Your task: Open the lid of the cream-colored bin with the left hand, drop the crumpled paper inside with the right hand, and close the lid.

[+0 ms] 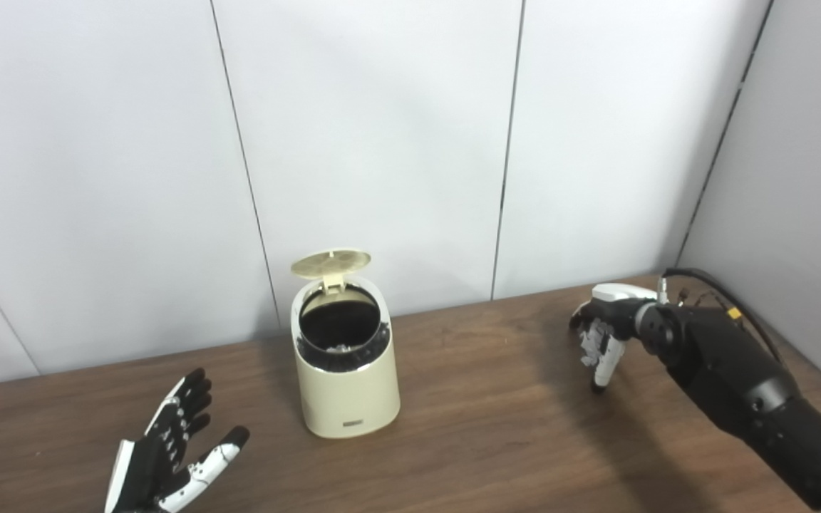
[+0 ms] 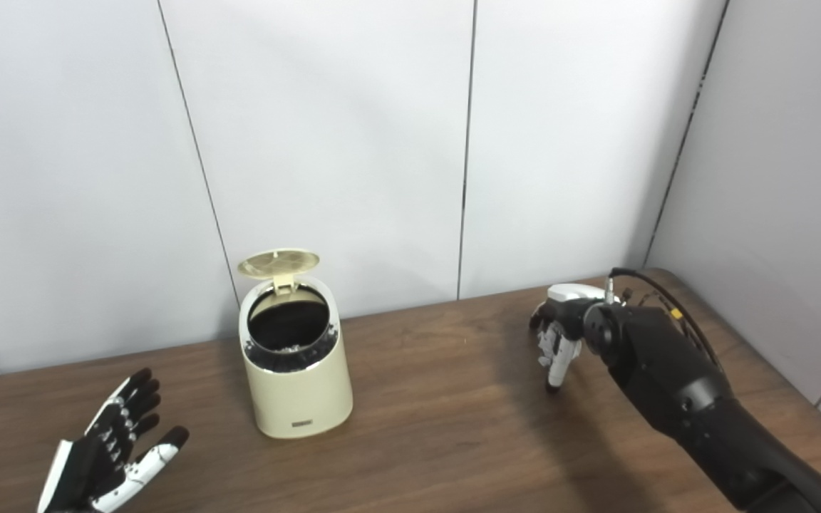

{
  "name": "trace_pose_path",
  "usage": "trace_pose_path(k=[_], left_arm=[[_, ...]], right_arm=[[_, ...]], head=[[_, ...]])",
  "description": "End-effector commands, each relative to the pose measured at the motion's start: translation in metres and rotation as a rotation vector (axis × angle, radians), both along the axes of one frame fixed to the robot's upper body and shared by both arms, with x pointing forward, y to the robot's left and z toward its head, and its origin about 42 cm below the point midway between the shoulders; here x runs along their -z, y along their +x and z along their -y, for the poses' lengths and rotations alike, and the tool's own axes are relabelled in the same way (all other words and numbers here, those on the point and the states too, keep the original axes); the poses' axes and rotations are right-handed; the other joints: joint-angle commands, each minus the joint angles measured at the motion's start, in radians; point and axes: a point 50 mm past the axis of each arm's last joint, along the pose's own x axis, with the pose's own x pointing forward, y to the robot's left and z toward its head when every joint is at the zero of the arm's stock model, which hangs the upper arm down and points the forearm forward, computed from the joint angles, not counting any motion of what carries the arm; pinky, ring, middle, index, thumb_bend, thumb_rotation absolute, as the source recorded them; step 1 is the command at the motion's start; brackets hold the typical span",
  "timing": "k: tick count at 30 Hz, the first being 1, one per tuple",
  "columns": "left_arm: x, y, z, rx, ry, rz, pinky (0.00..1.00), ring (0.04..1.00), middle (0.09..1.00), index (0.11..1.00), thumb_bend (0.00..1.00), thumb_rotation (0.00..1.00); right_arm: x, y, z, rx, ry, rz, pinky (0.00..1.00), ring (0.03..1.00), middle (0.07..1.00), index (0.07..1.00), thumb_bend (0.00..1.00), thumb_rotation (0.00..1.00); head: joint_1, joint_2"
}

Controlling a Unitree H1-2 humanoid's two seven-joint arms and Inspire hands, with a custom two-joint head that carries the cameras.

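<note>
The cream-colored bin stands left of centre on the tabletop, its light, stiff hinged lid tipped up at the far rim, best pushed down there by the spread, empty left robot hand, while the right robot hand hangs downward, the crumpled paper between its fingers.

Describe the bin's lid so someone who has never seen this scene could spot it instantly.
On the brown wooden table, near the white wall panels, stands a cream-colored bin, left of center between the two robot hands. Its lid is the flat round disc standing raised on a hinge at the back rim, above the dark opening. It is slightly more yellow than the bin body, with faint spoke-like lines on its face.
</note>
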Motion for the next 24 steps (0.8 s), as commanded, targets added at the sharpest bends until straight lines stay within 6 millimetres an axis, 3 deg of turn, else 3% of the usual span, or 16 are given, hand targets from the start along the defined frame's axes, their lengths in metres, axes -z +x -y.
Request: trace_pose_path(k=[1, 4, 8, 9, 10, 11, 13, 24], left_arm=[[-0.0182, 0.0056, -0.0010, 0.006, 0.008, 0.071, 0.87, 0.900, 0.905, 0.945, 0.71, 0.27], [-0.0184, 0.0050, -0.0012, 0.007, 0.009, 0.070, 0.87, 0.900, 0.906, 0.945, 0.71, 0.27], [-0.0185, 0.0043, -0.0016, 0.007, 0.016, 0.069, 0.87, 0.896, 0.901, 0.943, 0.70, 0.28], [-0.0185, 0.0041, -0.0017, 0.009, 0.015, 0.068, 0.87, 0.896, 0.902, 0.943, 0.70, 0.28], [-0.0186, 0.0038, -0.0017, 0.012, 0.014, 0.067, 0.87, 0.898, 0.903, 0.943, 0.70, 0.28], [-0.0188, 0.0034, -0.0018, 0.013, 0.013, 0.066, 0.87, 0.899, 0.904, 0.943, 0.70, 0.28], [-0.0189, 0.0031, -0.0018, 0.015, 0.014, 0.065, 0.87, 0.901, 0.905, 0.943, 0.69, 0.27], [-0.0173, 0.0033, -0.0017, 0.014, 0.030, 0.063, 0.84, 0.886, 0.898, 0.934, 0.69, 0.27]], right_arm=[[-0.0238, 0.0054, 0.0075, 0.003, -0.034, 0.016, 0.73, 0.795, 0.827, 0.798, 0.79, 0.09], [-0.0224, 0.0034, 0.0075, -0.004, -0.051, 0.000, 0.78, 0.794, 0.819, 0.784, 0.78, 0.09], [-0.0216, 0.0008, 0.0106, -0.029, -0.073, -0.011, 0.73, 0.741, 0.763, 0.718, 0.76, 0.09], [-0.0212, 0.0005, 0.0116, -0.037, -0.078, -0.006, 0.70, 0.710, 0.726, 0.682, 0.75, 0.08], [-0.0211, 0.0001, 0.0122, -0.035, -0.072, 0.003, 0.63, 0.648, 0.674, 0.591, 0.64, 0.11], [-0.0211, -0.0002, 0.0125, -0.029, -0.056, 0.023, 0.53, 0.566, 0.549, 0.543, 0.57, 0.04], [-0.0208, -0.0006, 0.0129, -0.020, -0.029, 0.063, 0.46, 0.447, 0.496, 0.526, 0.53, 0.01], [-0.0263, -0.0027, 0.0109, -0.035, 0.003, 0.205, 0.38, 0.385, 0.481, 0.529, 0.51, 0.00]], head=[[0.001, 0.003], [0.003, 0.009], [0.002, 0.015], [0.002, 0.016], [0.002, 0.018], [0.004, 0.019], [0.004, 0.022], [0.008, 0.031]])
